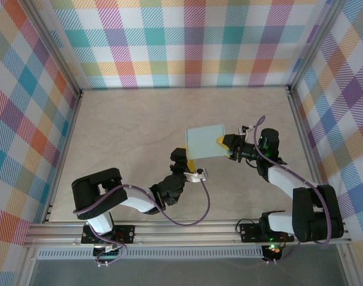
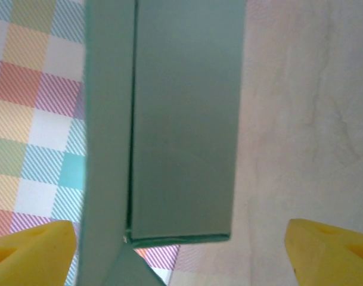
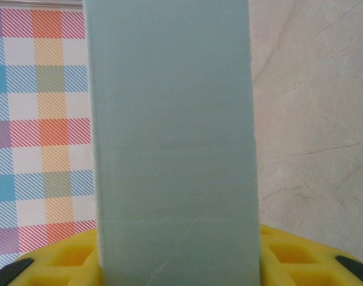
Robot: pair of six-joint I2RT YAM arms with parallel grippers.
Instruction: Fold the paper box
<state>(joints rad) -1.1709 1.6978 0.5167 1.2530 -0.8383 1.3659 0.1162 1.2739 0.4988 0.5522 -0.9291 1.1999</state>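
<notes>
The paper box (image 1: 205, 142) is a pale mint-teal flat rectangular box held above the table near the middle. My right gripper (image 1: 227, 143) is shut on its right end. In the right wrist view the box (image 3: 175, 131) stands up between the yellow fingers (image 3: 62, 262). My left gripper (image 1: 190, 161) sits just below the box's near edge. In the left wrist view the box (image 2: 184, 119) shows a folded side panel on its left and a bottom edge. The yellow fingertips (image 2: 32, 253) stand wide apart on either side of it, so the left gripper (image 2: 181, 256) is open.
The beige table (image 1: 139, 119) is walled by plaid panels (image 1: 187, 42) at the back and on both sides. Aluminium rails run along the near edge (image 1: 187, 232). A purple cable (image 1: 205, 202) loops from the left arm.
</notes>
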